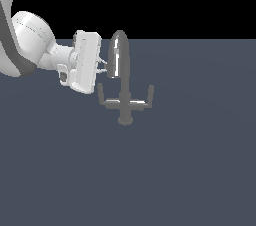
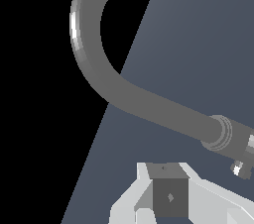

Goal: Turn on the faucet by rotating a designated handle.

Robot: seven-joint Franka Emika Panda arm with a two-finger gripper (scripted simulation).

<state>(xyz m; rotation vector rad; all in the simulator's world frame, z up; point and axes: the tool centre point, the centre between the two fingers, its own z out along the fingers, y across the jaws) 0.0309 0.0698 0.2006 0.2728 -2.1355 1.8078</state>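
The faucet [image 1: 123,95] stands in the middle of the exterior view, with a tall glossy arched spout [image 1: 119,52], an upright stem and two side arms. The handle [image 1: 106,100] is the arm on the exterior view's left, a thin horizontal bar with a short upturned end. My gripper [image 1: 106,66] reaches in from the exterior view's left. Its thin fingers point at the spout, above the handle and apart from it. The fingers look closed and hold nothing. In the wrist view the curved spout [image 2: 94,69] fills the frame beyond my fingers [image 2: 168,191]. The handle is out of that view.
The faucet's mirror-image right-hand arm [image 1: 145,99] sticks out on the far side of the stem. A flat dark blue-grey floor [image 1: 190,170] lies all around. My white arm and wrist [image 1: 32,40] fill the upper part of the exterior view's left.
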